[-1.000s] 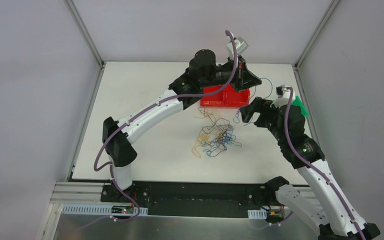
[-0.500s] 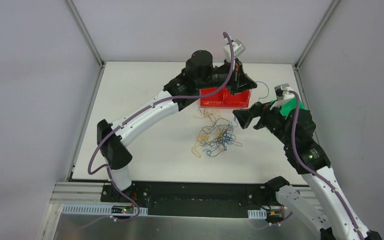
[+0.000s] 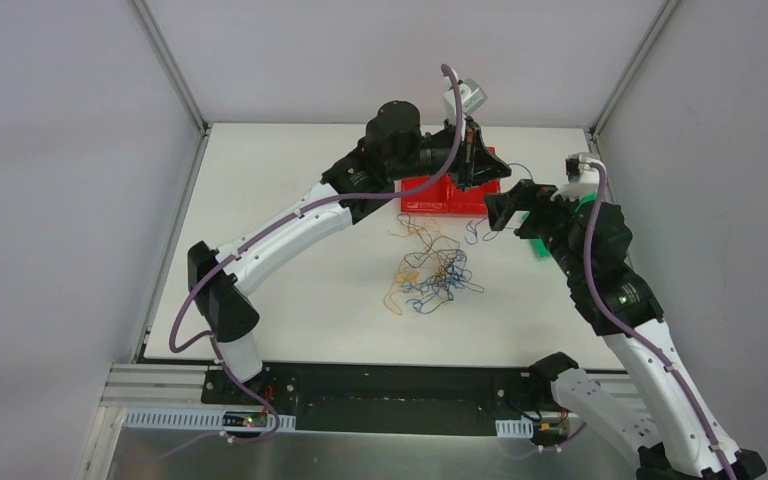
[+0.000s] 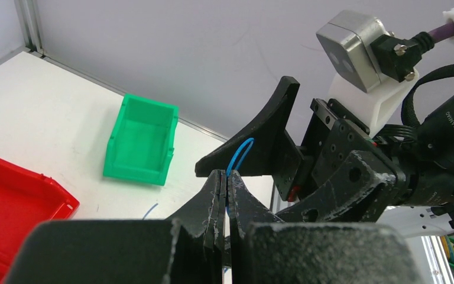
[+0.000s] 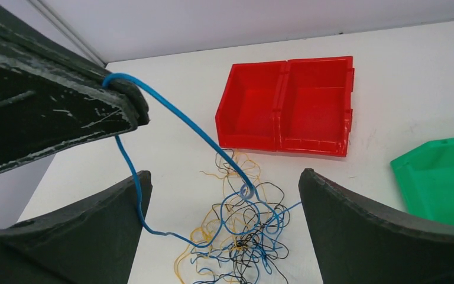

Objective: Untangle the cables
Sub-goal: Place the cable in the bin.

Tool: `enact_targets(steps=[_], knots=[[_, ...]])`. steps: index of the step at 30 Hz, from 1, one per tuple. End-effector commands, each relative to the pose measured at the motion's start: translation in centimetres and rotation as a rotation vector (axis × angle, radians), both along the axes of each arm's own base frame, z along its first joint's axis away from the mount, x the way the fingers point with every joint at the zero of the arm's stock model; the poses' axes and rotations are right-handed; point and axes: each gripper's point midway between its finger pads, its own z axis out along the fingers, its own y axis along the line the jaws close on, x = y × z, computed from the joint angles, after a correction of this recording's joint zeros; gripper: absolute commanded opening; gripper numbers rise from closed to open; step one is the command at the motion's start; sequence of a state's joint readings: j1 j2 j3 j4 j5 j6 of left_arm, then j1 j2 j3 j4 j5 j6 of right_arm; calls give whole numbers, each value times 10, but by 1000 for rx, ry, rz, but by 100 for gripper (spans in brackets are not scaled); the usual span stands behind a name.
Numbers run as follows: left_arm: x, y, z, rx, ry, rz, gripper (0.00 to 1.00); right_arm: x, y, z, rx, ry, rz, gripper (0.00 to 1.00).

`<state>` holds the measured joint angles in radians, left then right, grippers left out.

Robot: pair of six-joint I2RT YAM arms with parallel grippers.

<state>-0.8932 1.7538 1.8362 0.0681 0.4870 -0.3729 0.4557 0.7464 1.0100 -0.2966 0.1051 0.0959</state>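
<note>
Blue cable (image 5: 171,109) is hanging clear of the tangle of cables (image 3: 435,275), which is lying mid-desk on the white desk (image 3: 280,220), just in front of the red bins (image 5: 287,106). The left pincer (image 4: 224,177) is clamping that blue strand, jaws pressed together, with a small loop poking out above the tips. The right pincer (image 5: 224,174) is hovering spread wide, gripping nothing, and facing the left one. The green bin (image 4: 142,139) is sitting off at the right side.
</note>
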Motion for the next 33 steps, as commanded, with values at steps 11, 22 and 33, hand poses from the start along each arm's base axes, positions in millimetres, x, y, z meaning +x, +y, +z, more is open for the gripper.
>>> enact_targets(steps=[11,22,33], knots=[[-10,12,36,-69,-67,-2,0,4,14,17,-13,-91,81,58],[-7,6,33,-75,-27,-9,0,9,15,17,-10,-114,73,0],[68,116,-20,-26,231,423,77,30,-22,-33,-11,76,-183,0]])
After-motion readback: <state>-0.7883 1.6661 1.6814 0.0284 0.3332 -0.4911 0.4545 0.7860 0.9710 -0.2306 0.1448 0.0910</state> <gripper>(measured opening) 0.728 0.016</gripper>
